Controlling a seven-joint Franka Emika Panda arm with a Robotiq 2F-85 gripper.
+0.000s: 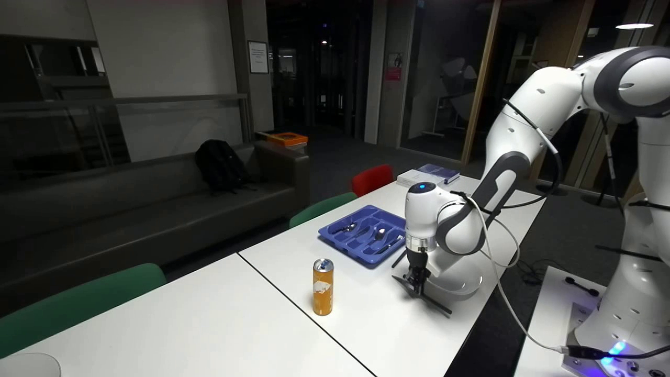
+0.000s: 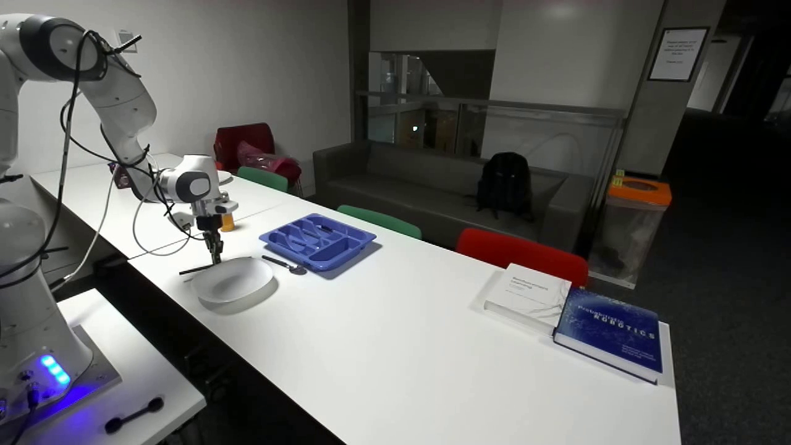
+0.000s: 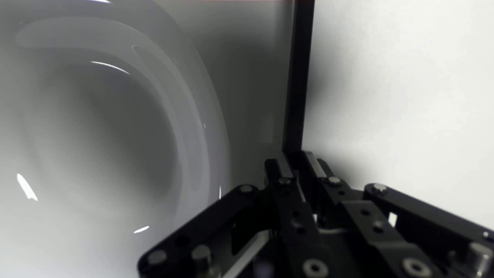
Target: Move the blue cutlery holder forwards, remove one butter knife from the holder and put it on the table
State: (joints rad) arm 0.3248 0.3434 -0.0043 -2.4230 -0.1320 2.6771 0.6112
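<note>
While pinched, knife [image 3: 300, 77], wrist view: extending as a straight dark bar from the tips of the pincer [image 3: 296, 164], beside the plate [image 3: 112, 127], not over it.
Pincer, wrist view: pressed together on the knife.
Knife handling, judged: probably light, stiff, hard to break; smooth, so liable to swivel in a narrow pinch. Keep hold near mid-length for balance; lower flat before release.
Tray [image 1: 345, 248], in an exterior view: resting on the table [image 1: 225, 309], apart from the pincer, with cutlery [image 1: 380, 233] in the compartments.
Tray handling, judged: light, fairly stiff plastic, likely to slide on a smooth surface; best taken by the rim or an inner divider.
Can [image 1: 323, 293], in an exterior view: upright, near the tray, apart from the knife.
Spoon [image 2: 297, 270], in an exterior view: lying on the table between plate and tray, just beside the tray.
Knife, in an exterior view: low at the table, impossible to confirm as touching or apart.
Task stage, judged: out of the tray, awaiting set-down.
</note>
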